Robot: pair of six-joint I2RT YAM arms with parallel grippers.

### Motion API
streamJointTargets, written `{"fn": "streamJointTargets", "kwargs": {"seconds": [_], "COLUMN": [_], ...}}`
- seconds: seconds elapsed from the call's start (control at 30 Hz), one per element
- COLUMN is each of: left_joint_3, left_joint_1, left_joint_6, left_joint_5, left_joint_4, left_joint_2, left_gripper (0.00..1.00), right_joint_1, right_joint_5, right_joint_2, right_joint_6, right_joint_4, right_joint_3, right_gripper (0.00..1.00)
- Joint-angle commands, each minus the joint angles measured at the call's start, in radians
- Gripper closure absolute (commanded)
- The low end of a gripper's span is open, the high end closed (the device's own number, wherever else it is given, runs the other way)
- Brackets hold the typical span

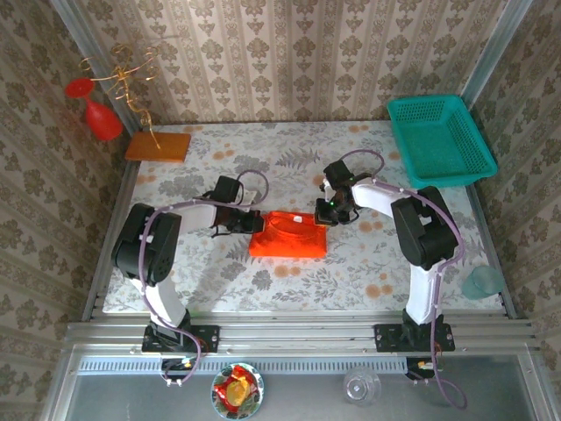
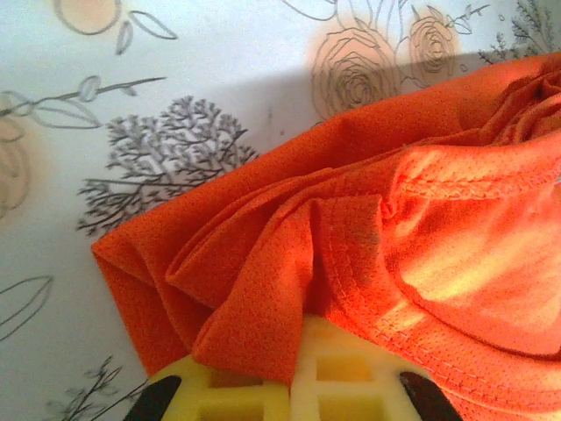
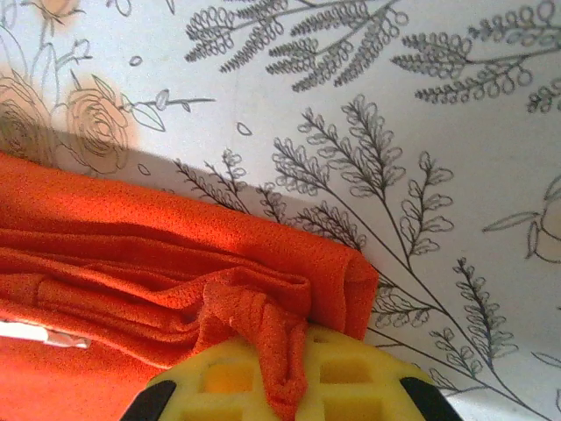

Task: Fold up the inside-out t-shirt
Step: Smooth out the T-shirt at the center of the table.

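Two tools share one garment: the left tool (image 1: pixel 248 221) and the right tool (image 1: pixel 326 213) face each other across the inside-out t-shirt (image 1: pixel 289 239). The shirt lies between them on the desk (image 1: pixel 377 254) as a compact orange-red slab, not spread flat. Each tool is closed on cloth at its own end of the bundle. In the left wrist view several layers and a stitched hem (image 2: pixel 456 184) run down over the yellow pads (image 2: pixel 250 395), so that tool seems clamped on a thick gather at the shirt's edge. In the right wrist view only a narrow twisted tuck of fabric passes down between the pads, and the doubled-over edge of the shirt sits just ahead of them. A white label (image 3: pixel 26 331) shows off to that tool's side, and with the exposed stitching it fits a shirt turned wrong side out. Holding opposite ends most likely lets both arms move the cloth as one, either drawing it taut to flatten the creases or carrying one edge over for a further fold. The layers already stacked suggest the folding is well along, though the wrinkles ahead of the left tool say it is not yet neat. The right tool's thin pinch looks the likelier to slip if the pull is uneven. A teal basket (image 1: pixel 438 140) stands well beyond the right tool, apart from the work.
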Motion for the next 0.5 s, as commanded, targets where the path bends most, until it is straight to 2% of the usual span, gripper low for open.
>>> {"fn": "streamJointTargets", "kwargs": {"seconds": [0.0, 0.17, 0.47], "left_joint_3": [-0.042, -0.065, -0.025], "left_joint_1": [0.025, 0.086, 0.116], "left_joint_6": [-0.022, -0.092, -0.116], "left_joint_5": [-0.072, -0.061, -0.092], "left_joint_4": [-0.056, -0.031, -0.051], "left_joint_2": [-0.071, -0.165, -0.016], "left_gripper": [1.0, 1.0, 0.98], "right_joint_1": [0.005, -0.012, -0.012], "right_joint_5": [0.029, 0.034, 0.025], "right_joint_2": [0.05, 0.037, 0.026], "right_joint_6": [0.016, 0.025, 0.012], "right_joint_4": [-0.026, -0.036, -0.079], "right_joint_3": [-0.007, -0.018, -0.008], "right_gripper": [1.0, 1.0, 1.0]}}
